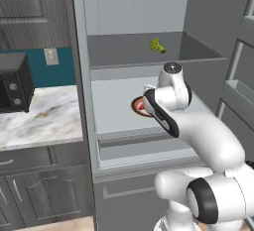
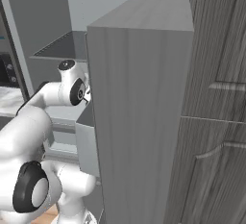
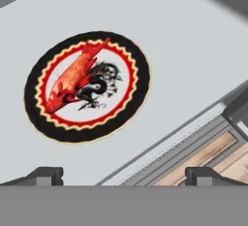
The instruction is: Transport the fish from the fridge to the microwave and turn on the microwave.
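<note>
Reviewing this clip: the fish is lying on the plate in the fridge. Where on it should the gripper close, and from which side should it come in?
Grip the fish across its thick mid-body, coming straight down from above with the open gripper. It lies flat and slantwise on the plate, so its narrow width, not its length, probably fits between the fingers; turn the hand so they straddle that slant. The shelf above the plate seems to leave room, though the fit is hard to judge.

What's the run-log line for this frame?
phase: reaching into fridge | gripper: open, above shelf, holding nothing | fish: lying on plate, untouched | microwave: not yet used
</note>
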You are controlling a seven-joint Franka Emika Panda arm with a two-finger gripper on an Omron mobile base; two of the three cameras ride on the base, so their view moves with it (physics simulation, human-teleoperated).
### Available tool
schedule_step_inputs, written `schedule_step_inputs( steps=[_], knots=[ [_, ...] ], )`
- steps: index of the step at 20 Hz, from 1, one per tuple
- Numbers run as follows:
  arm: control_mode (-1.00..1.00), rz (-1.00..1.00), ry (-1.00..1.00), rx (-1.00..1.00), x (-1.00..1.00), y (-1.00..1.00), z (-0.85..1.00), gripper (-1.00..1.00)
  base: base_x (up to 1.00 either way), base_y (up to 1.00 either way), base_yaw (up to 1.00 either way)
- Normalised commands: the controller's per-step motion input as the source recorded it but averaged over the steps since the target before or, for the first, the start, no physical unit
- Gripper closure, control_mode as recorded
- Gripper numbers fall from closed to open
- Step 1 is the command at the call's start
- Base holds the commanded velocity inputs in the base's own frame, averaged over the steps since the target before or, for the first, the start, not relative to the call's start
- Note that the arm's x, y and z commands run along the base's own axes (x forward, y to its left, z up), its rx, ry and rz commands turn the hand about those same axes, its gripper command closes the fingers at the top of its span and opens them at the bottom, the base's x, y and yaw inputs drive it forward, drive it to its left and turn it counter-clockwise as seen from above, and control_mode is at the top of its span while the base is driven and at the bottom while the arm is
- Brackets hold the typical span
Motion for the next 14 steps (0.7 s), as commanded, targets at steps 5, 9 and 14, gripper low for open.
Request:
schedule_step_inputs(
  steps=[5,9,14],
  knots=[
    [-1.0,-0.04,0.0,0.0,0.23,0.0,-0.15,-1.0,0.0,0.0,0.0],
    [-1.0,-0.04,0.0,0.0,0.26,0.0,-0.2,-1.0,0.0,0.0,0.0],
    [-1.0,-0.03,0.0,0.0,0.2,0.0,-0.19,-1.0,0.0,0.0,0.0]
  ],
)
